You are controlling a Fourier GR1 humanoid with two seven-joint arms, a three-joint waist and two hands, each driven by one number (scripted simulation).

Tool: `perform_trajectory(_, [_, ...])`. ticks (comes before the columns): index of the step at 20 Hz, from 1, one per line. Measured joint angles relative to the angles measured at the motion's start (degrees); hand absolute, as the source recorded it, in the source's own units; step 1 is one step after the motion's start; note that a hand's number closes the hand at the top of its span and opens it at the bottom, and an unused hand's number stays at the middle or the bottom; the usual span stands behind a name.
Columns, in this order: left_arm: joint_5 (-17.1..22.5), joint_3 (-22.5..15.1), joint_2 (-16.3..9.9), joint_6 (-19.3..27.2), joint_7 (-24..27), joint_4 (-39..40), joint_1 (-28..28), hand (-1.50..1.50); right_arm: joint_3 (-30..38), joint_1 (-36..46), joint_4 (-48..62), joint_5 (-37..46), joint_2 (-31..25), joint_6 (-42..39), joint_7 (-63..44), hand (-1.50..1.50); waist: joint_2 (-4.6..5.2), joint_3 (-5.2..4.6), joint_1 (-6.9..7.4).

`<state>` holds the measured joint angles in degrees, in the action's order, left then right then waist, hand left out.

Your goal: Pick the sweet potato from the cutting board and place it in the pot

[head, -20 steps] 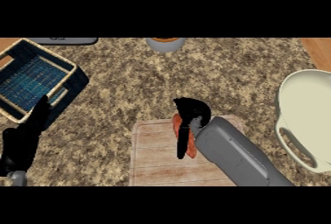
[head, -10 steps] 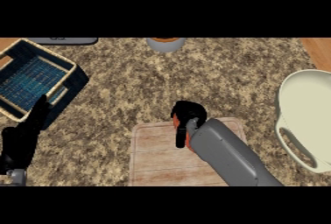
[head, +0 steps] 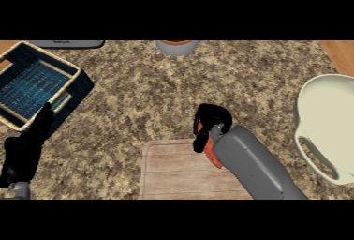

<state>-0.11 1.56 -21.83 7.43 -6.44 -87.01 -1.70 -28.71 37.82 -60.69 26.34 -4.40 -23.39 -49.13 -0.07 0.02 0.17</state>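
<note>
My right hand (head: 210, 123) is curled round the orange sweet potato (head: 215, 158), which shows only as a sliver under the wrist and a bit at the fingers. Hand and potato hang over the far edge of the wooden cutting board (head: 176, 171). The cream pot (head: 330, 126) stands at the right edge, well apart from the hand. My left hand (head: 26, 150) rests open at the lower left, fingers pointing up.
A wicker basket with a blue liner (head: 34, 86) sits at the upper left, just beyond my left hand. A grey cup (head: 177, 47) and a dark flat object (head: 68, 44) lie along the far edge. Speckled counter lies between board and pot.
My right hand has risen and moved away from me with the sweet potato, slightly to the right, still by the board's far edge. The left hand has stayed put.
</note>
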Motion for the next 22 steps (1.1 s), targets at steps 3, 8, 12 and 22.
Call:
perform_trajectory(3, [0.02, 0.40, -0.26, -0.20, 0.18, -0.45, -0.84, 0.00, 3.10, -1.27, -1.63, 2.62, -3.42, 6.32, -0.72, 1.50, -0.10, 0.01, -0.49])
perform_trajectory(8, [-0.37, 0.71, 0.21, -0.43, -0.33, -1.04, -0.96, 0.00, 6.28, -5.39, -6.31, 6.28, -7.13, 12.66, -2.30, 1.50, -0.11, -0.01, -0.56])
perform_trajectory(12, [-0.69, 1.19, 0.32, -1.16, -0.61, 0.06, 0.39, 0.00, 6.32, -5.91, -9.18, 11.27, -8.41, 14.81, -4.96, 1.50, -0.07, -0.03, -0.44])
perform_trajectory(22, [-0.80, 1.93, 0.42, -1.32, -1.27, -1.93, -1.34, 0.00, 4.82, -2.44, -24.12, 29.58, -16.53, 16.95, -11.71, 1.50, -0.58, -0.09, -1.07])
